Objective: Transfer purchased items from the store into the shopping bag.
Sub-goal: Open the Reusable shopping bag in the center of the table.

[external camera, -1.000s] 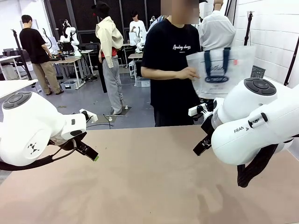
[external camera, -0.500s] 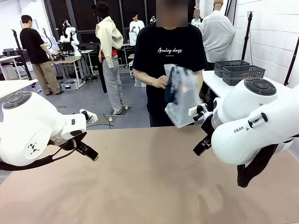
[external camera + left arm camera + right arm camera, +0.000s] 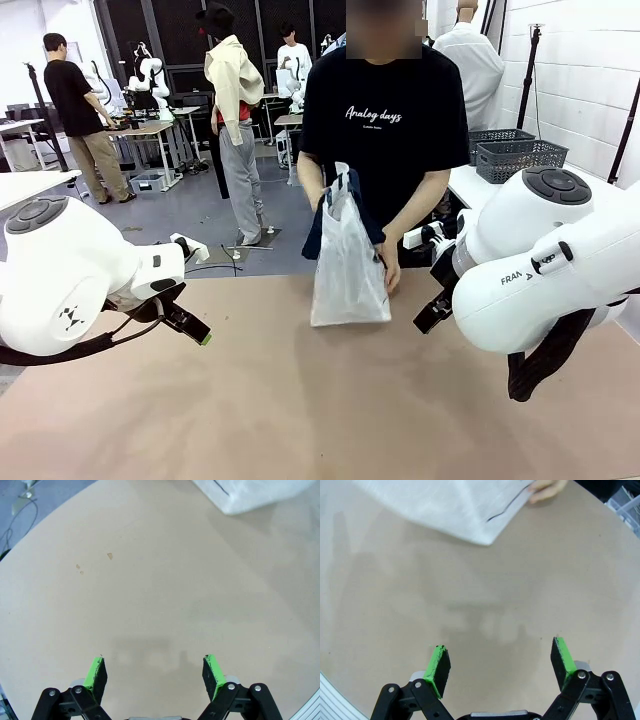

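The bag (image 3: 348,270) is translucent white with navy blue handles (image 3: 312,235). The table (image 3: 300,400) is plain pinkish tan. The left gripper (image 3: 155,672) and the right gripper (image 3: 502,662) are black with bright green pads (image 3: 95,672), on white arms (image 3: 70,280). The person's T-shirt (image 3: 400,150) is black with small white lettering across the chest

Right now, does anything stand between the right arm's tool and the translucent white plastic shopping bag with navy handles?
Nothing visible does. Bare tan tabletop lies between the open right tool and the translucent white plastic bag, which a person's hand holds upright near the far edge.
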Controlling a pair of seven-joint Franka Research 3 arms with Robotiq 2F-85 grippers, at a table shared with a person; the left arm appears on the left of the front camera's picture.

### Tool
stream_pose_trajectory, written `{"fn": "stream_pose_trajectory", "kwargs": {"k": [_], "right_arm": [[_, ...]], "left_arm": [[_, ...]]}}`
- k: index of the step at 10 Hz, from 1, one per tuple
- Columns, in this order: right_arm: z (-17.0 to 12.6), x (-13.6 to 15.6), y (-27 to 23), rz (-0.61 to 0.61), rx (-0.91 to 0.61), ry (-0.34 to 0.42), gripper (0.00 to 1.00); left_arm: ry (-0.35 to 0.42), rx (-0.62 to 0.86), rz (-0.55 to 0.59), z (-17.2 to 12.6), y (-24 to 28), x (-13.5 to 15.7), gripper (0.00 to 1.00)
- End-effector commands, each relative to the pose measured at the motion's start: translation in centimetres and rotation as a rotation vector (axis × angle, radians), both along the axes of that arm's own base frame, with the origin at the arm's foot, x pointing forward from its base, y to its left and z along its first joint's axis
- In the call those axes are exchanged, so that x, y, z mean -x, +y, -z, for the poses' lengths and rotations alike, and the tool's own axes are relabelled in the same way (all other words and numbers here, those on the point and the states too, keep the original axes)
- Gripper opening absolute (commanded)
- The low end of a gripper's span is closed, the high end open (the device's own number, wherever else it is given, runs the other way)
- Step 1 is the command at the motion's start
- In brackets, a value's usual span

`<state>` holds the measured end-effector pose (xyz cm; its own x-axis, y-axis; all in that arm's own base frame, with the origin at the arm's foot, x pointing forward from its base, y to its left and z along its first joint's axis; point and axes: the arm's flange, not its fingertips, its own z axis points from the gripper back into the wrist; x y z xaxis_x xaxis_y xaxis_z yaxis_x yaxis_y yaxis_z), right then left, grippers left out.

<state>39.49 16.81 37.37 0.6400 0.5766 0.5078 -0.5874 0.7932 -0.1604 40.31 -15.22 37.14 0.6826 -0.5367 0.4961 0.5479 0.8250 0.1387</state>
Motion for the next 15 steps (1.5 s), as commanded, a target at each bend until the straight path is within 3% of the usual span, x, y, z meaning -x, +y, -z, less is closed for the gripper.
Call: {"fn": "stream_pose_trajectory", "kwargs": {"k": [1,15], "right_arm": [[0.0,0.0,-0.01,0.0,0.0,0.0,1.0],[0.0,0.0,-0.01,0.0,0.0,0.0,1.0]], "left_arm": [[0.0,0.001,-0.002,-0.01,0.09,-0.03,1.0],[0.0,0.001,-0.002,-0.01,0.09,-0.03,1.0]]}}
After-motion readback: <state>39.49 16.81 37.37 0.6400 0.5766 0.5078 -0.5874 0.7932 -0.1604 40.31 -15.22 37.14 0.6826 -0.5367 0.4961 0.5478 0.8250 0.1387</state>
